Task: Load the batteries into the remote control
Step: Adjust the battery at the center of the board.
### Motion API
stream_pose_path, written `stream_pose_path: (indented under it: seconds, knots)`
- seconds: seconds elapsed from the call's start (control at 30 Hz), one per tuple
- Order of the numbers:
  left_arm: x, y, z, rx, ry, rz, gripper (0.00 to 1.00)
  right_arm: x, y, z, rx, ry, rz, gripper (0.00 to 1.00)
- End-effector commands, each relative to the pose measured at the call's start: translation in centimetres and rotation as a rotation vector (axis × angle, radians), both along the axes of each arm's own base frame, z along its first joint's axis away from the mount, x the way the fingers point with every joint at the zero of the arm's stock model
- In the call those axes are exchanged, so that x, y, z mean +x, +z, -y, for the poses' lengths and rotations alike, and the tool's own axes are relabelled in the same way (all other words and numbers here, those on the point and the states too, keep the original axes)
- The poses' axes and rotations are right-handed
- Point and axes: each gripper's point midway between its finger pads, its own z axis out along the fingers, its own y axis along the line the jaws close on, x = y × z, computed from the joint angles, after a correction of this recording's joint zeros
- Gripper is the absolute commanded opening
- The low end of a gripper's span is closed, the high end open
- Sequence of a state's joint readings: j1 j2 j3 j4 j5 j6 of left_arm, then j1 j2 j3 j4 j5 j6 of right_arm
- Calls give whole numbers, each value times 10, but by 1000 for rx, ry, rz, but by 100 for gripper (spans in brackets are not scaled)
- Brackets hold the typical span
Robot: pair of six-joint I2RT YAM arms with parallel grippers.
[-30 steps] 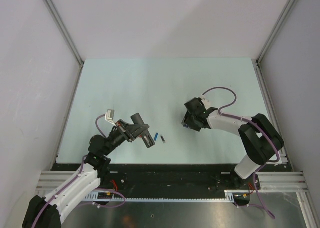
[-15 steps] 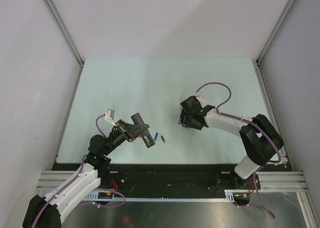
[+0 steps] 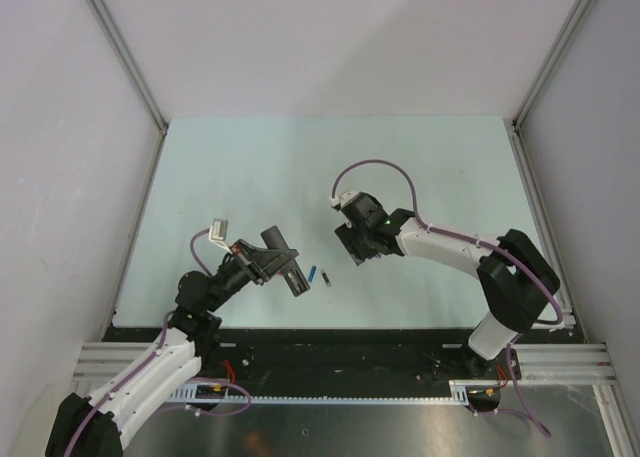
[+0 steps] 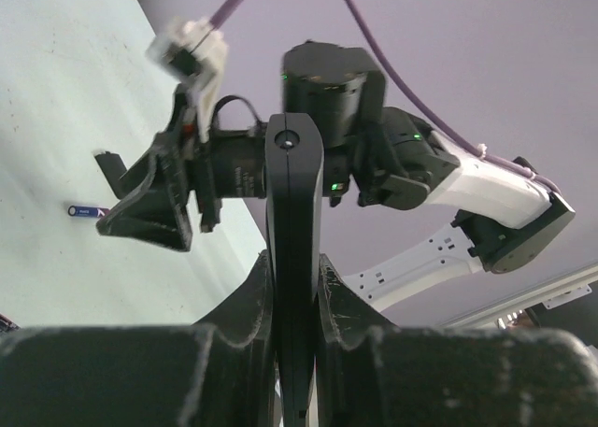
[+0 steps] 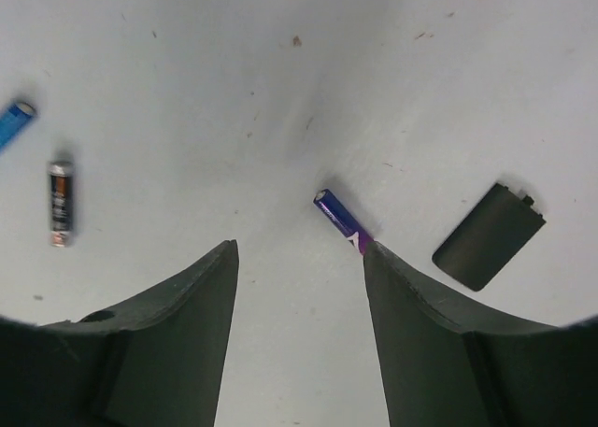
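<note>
My left gripper (image 4: 294, 259) is shut on the remote control (image 4: 294, 193), a slim black bar held edge-on above the table; the pair also shows in the top view, gripper (image 3: 272, 262) and remote control (image 3: 297, 282). Three batteries lie on the table. A blue-purple one (image 5: 341, 220) rests just ahead of my right gripper's (image 5: 299, 248) right fingertip. A black one (image 5: 61, 203) and a blue one (image 5: 14, 123) lie further left. My right gripper (image 3: 352, 249) is open with only bare table between its fingers.
A small black battery cover (image 5: 488, 235) lies flat on the table to the right of the blue-purple battery. In the top view the blue battery (image 3: 313, 275) and the black one (image 3: 327, 280) lie between the two grippers, near the table's front edge (image 3: 330, 327).
My right arm has mainly turned its gripper, hardly moving across the table. The left arm and the remote have not moved.
</note>
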State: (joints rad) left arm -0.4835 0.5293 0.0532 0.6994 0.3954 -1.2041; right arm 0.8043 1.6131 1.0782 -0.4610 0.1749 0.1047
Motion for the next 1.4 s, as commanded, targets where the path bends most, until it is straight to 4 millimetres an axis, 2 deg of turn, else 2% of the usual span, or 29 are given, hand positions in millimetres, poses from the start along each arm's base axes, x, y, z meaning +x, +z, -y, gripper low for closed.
stream_pose_path:
  seconds: [0.0,0.1,0.2,0.33,0.37,0.4,0.7,1.0,1.2,1.3,1.37]
  knots:
    - [-3,-10,-3,4,2,14,0,7,-3,-7,-88,191,42,60]
    - [-4,-10,-2,6,-4,15,0,15,-2,-11,-77,199,70,57]
    - [-4,-10,-2,8,-5,18,0,22,-9,-7,-77,192,44,55]
    - [-3,-11,-2,8,0,14,0,26,-19,-3,-38,184,-7,43]
    - [-4,-23,-3,20,0,-9,0,25,-21,-4,-32,187,-16,44]
    - [-4,-25,-2,23,-2,-15,0,26,-22,-3,-33,186,-17,44]
    - [-4,-27,-3,26,1,-19,0,20,-35,-6,-31,207,-60,46]
    - [-5,-30,-3,24,-1,-24,0,15,-51,0,-60,184,-113,38]
    - [-5,-30,-3,22,3,-28,0,15,-52,3,-61,159,-123,32]
    - [-4,-30,-4,22,6,-26,0,15,-53,6,-57,136,-135,31]
    - [-4,-31,-4,24,5,-30,0,14,-51,5,-49,135,-137,34]
